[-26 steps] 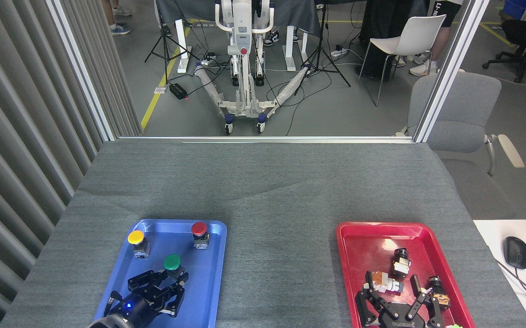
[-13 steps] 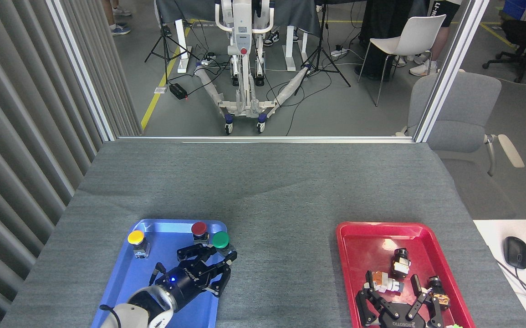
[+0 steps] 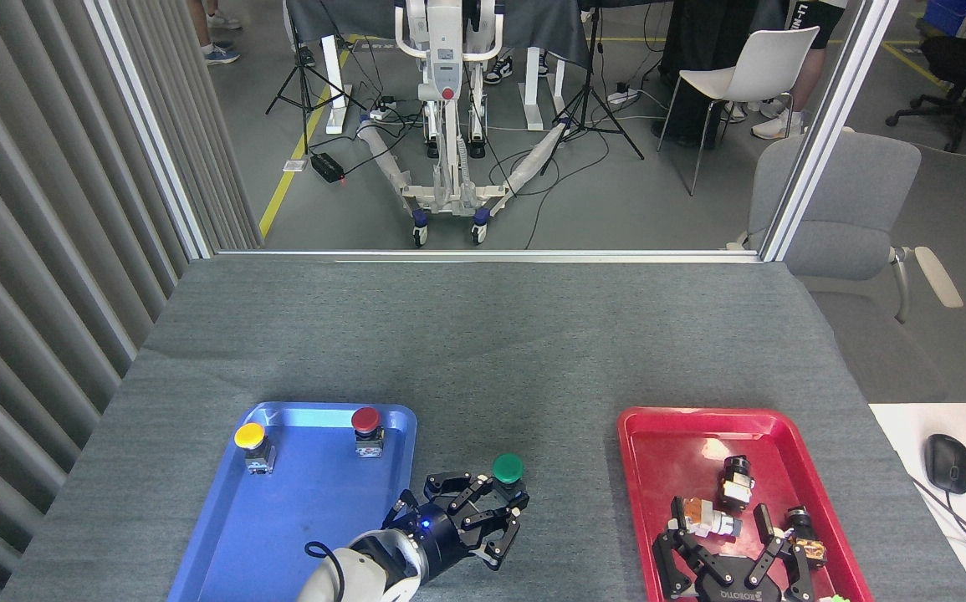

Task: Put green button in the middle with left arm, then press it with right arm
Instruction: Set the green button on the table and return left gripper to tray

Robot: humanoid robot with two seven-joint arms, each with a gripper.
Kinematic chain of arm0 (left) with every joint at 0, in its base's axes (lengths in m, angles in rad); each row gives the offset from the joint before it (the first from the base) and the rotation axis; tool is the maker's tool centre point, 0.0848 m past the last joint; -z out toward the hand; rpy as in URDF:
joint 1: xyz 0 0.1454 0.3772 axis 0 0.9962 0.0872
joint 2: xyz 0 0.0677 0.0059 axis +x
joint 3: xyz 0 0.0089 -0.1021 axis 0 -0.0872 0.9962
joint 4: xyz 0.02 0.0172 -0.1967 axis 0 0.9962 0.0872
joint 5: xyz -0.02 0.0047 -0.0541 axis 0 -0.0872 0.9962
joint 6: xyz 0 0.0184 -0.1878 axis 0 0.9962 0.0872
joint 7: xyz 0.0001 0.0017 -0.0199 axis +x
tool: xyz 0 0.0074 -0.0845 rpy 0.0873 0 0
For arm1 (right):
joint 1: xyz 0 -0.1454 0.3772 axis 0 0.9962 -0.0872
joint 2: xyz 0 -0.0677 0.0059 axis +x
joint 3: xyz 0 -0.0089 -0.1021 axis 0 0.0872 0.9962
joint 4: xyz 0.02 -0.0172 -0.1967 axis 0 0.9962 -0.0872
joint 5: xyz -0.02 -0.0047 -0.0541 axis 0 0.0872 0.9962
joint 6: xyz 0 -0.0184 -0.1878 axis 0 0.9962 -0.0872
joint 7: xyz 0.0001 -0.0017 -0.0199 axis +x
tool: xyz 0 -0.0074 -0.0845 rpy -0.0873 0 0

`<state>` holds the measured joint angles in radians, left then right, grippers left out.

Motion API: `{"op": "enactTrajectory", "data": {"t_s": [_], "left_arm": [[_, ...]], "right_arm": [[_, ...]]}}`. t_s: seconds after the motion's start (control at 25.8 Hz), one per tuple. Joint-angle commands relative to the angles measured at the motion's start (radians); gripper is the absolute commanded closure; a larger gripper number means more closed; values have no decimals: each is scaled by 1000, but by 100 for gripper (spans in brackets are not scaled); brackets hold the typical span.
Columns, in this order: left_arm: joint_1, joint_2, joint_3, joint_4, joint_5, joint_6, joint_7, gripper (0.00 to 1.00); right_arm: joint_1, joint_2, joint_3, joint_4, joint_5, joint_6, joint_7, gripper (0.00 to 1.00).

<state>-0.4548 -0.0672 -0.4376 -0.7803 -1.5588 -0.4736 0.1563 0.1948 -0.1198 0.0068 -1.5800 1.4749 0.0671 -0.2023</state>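
Left arm's black two-finger gripper (image 3: 495, 512), blue light at its wrist, reaches in from the bottom edge over the bare grey felt-like table cloth (image 3: 483, 351), in the gap between the two trays. Its fingers are clamped around the small push button with a round dark-green cap (image 3: 508, 468); the cap stands upright above the fingertips, and the silver base is mostly hidden among them. Cannot tell whether the button touches the cloth or is held just above it.

Blue plastic tray (image 3: 282, 518) lies to the left, holding the yellow-capped button (image 3: 250, 436) at its far left corner and the red-capped button (image 3: 365, 420) near its far right corner, both upright and apart.

Red plastic tray (image 3: 667, 443) lies to the right with several small switch parts (image 3: 733, 483) strewn in it. Right arm's black two-finger gripper (image 3: 733, 568) sits over the tray's near end, fingers spread apart, gripping nothing.
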Motion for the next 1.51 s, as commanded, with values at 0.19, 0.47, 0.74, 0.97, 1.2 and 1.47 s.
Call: {"op": "enactTrajectory", "data": {"t_s": [0.19, 0.47, 0.74, 0.97, 1.2, 1.47], "left_arm": [[-1, -39, -75, 72, 5, 95, 11, 82], [44, -49, -67, 13, 31, 156, 51, 1], [168, -19, -61, -244, 28, 191, 42, 1], [340, 142, -42, -608, 28, 598, 54, 1], [449, 184, 139, -654, 75, 711, 55, 1], [482, 188, 185, -688, 100, 678, 86, 1]], "right_arm": [[0, 0, 1, 0, 1, 0, 0, 0], [0, 0, -1, -1, -1, 0, 0, 0], [0, -1, -1, 0, 1, 0, 0, 0], [0, 0, 1, 0, -1, 0, 0, 0], [0, 5, 1, 5, -1, 0, -3, 0], [0, 5, 9, 0, -1, -1, -3, 0]]}}
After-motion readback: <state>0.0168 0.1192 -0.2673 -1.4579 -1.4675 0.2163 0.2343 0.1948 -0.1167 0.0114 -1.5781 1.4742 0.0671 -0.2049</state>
